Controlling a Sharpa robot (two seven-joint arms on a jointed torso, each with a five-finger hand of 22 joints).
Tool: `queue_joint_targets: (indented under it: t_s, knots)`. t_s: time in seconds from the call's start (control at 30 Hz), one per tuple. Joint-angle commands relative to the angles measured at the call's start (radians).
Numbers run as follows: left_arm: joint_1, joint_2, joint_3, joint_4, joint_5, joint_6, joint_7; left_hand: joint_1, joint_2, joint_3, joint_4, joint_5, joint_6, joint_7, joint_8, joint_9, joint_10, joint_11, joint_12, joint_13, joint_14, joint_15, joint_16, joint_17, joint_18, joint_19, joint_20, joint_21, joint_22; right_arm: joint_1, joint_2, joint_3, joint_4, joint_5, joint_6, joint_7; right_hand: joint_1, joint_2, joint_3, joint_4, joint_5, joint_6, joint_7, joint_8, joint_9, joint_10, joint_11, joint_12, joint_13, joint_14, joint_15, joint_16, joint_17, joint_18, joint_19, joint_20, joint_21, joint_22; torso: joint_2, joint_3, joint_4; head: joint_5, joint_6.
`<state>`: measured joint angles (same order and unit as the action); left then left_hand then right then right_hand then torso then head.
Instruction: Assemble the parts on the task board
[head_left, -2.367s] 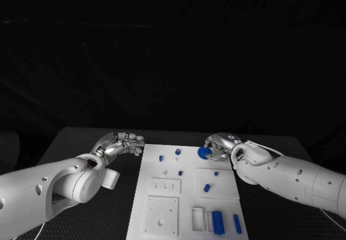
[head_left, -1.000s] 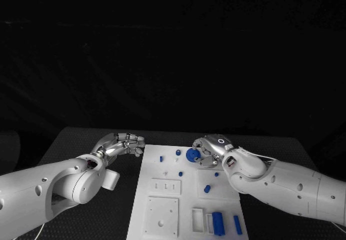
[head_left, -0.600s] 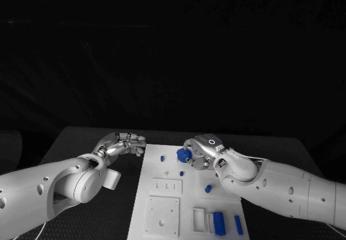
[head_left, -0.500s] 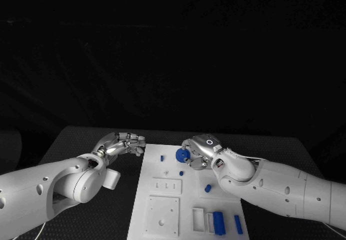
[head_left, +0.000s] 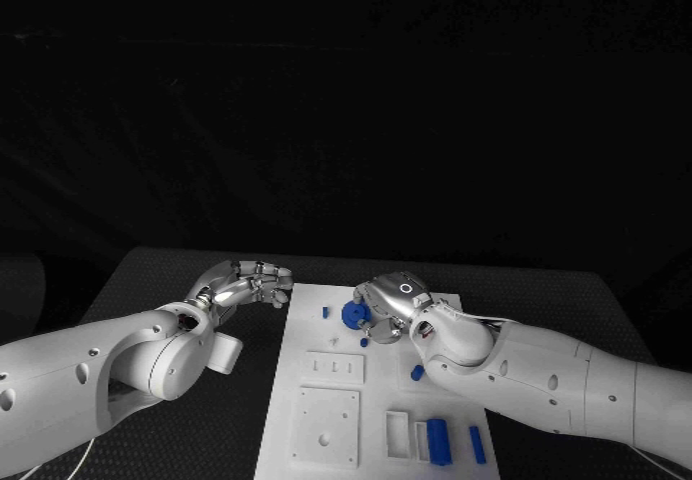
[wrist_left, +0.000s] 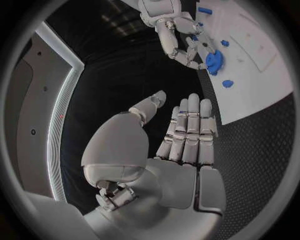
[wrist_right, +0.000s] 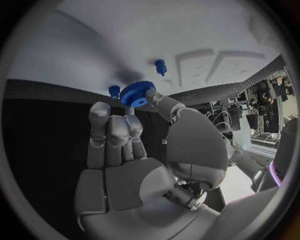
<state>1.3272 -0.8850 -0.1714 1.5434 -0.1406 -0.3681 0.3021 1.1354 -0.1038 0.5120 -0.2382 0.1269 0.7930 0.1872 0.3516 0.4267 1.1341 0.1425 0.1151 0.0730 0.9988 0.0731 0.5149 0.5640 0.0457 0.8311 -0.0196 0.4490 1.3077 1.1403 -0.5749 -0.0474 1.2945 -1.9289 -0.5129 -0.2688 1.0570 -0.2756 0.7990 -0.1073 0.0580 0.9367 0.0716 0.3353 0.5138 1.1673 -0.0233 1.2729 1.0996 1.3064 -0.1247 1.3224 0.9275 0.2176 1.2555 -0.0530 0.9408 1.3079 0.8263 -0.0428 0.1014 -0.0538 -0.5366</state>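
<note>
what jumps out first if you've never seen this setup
The right hand pinching a blue gear over the far end of the white task board. The left hand rests beside the board's far left corner, holding nothing.

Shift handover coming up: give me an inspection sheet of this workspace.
Surface: black table, textured, carrying the white task board.
Job's things: blue gear in the right hand; small blue pegs standing on the board; blue bars at its near edge.
Clutter: nothing seen.
Hands: right hand pinches the gear over the board's far end; left hand beside the board's left edge, holding nothing, fingers together.
Cables: thin cable under the left arm.
Surroundings: dark backdrop.
</note>
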Motion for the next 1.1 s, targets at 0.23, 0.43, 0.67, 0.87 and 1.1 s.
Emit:
queue_joint_targets:
  t_s: [0.23, 0.43, 0.67, 0.87, 1.1]
  knots:
    - [0.001, 0.000, 0.001, 0.005, -0.008, 0.013, 0.006, -0.009, 0.000, 0.002, -0.007, -0.001, -0.002, 0.001, -0.005, 0.002, -0.003, 0.003, -0.006, -0.001, 0.002, 0.005, -0.006, 0.001, 0.019, -0.007, -0.003, 0.003, 0.020, -0.006, 0.020, 0.000, -0.027, -0.023, 0.014, -0.009, 0.002, -0.011, 0.007, 0.001, -0.003, 0.100, 0.016, -0.004, 0.001, -0.005, 0.000, -0.010, -0.006, -0.001, -0.005, -0.007, 0.002, 0.044, -0.003, -0.004, 0.005, 0.017, 0.000, 0.0017, -0.0026, 0.005, -0.004]
    - [0.001, -0.001, 0.001, 0.006, -0.008, 0.013, 0.005, -0.009, 0.000, 0.002, -0.007, -0.001, -0.002, 0.001, -0.005, 0.002, -0.003, 0.003, -0.006, -0.001, 0.002, 0.005, -0.007, 0.002, 0.019, -0.007, -0.002, 0.003, 0.020, -0.006, 0.032, 0.000, -0.049, -0.038, 0.012, -0.007, 0.004, -0.013, 0.008, -0.001, -0.003, 0.095, 0.018, -0.008, 0.001, -0.017, 0.001, -0.020, -0.018, -0.002, -0.004, -0.009, 0.002, 0.044, -0.006, -0.004, 0.004, 0.017, -0.001, 0.0025, -0.0031, 0.005, -0.001]
    - [0.002, -0.001, 0.001, 0.005, -0.008, 0.013, 0.004, -0.009, -0.001, 0.002, -0.007, -0.001, -0.002, 0.001, -0.006, 0.002, -0.003, 0.003, -0.006, -0.001, 0.002, 0.005, -0.007, 0.002, 0.019, -0.007, -0.002, 0.004, 0.020, -0.006, 0.036, 0.000, -0.054, -0.037, 0.009, -0.010, 0.005, -0.014, 0.009, -0.002, -0.004, 0.094, 0.019, -0.009, 0.001, -0.020, 0.002, -0.024, -0.021, -0.002, -0.003, -0.011, 0.002, 0.044, -0.007, -0.003, 0.003, 0.017, -0.001, 0.0035, -0.0025, 0.006, -0.002]
    - [0.002, 0.001, 0.001, 0.005, -0.008, 0.014, 0.004, -0.009, -0.001, 0.002, -0.007, -0.001, -0.002, 0.001, -0.006, 0.002, -0.003, 0.003, -0.006, -0.001, 0.002, 0.005, -0.008, 0.003, 0.019, -0.008, -0.002, 0.004, 0.020, -0.006, 0.046, 0.000, -0.054, -0.033, 0.020, -0.009, 0.005, -0.016, 0.009, -0.003, -0.005, 0.090, 0.020, -0.012, 0.000, -0.026, 0.004, -0.030, -0.028, -0.002, -0.002, -0.012, 0.001, 0.044, -0.008, -0.002, 0.002, 0.016, 0.000, 0.0045, -0.0039, 0.010, -0.001]
    - [0.002, 0.003, 0.001, 0.003, -0.009, 0.015, 0.002, -0.009, -0.001, 0.002, -0.007, -0.001, -0.003, 0.001, -0.006, 0.002, -0.003, 0.003, -0.006, -0.001, 0.002, 0.005, -0.008, 0.003, 0.019, -0.008, -0.002, 0.004, 0.020, -0.006, 0.050, -0.001, -0.061, -0.013, 0.058, -0.001, -0.003, -0.019, -0.006, -0.015, -0.006, 0.064, 0.030, -0.030, -0.007, -0.035, 0.013, -0.042, -0.038, -0.002, 0.007, -0.018, 0.002, 0.044, -0.015, 0.002, 0.001, 0.017, -0.001, 0.0044, -0.0033, 0.009, -0.003]
